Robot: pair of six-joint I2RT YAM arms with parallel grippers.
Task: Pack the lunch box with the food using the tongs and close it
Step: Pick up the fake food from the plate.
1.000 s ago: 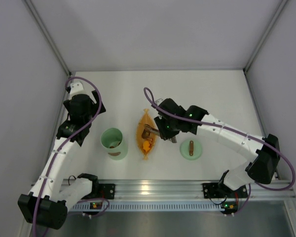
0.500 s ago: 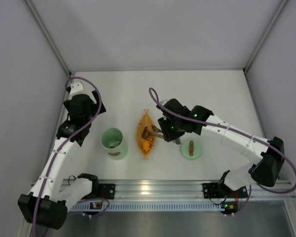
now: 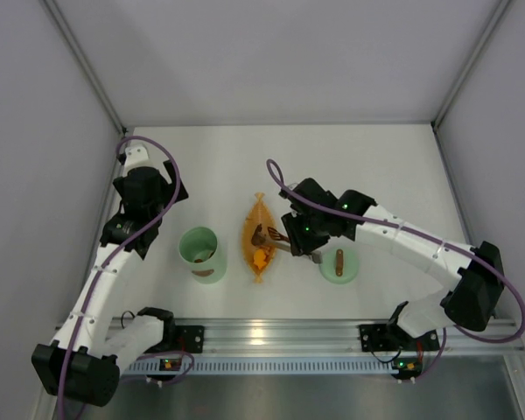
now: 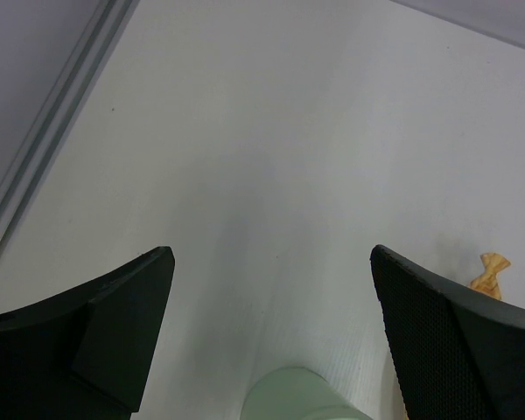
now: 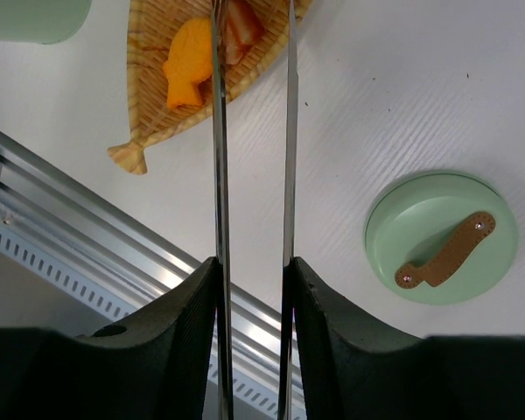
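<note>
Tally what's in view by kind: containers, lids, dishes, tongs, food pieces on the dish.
Green container: 1
Green lid: 1
Orange dish: 1
Tongs: 1
Food pieces on the dish: 2 (orange piece, reddish piece)
Total: 6

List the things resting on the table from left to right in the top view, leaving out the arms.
lunch box → orange leaf-shaped dish → lid

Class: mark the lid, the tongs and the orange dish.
lid [image 5: 439,233], right wrist view, green top above strap.
tongs [image 5: 289,157], right wrist view, right metal arm.
orange dish [image 5: 147,37], right wrist view, bare woven edge.
</note>
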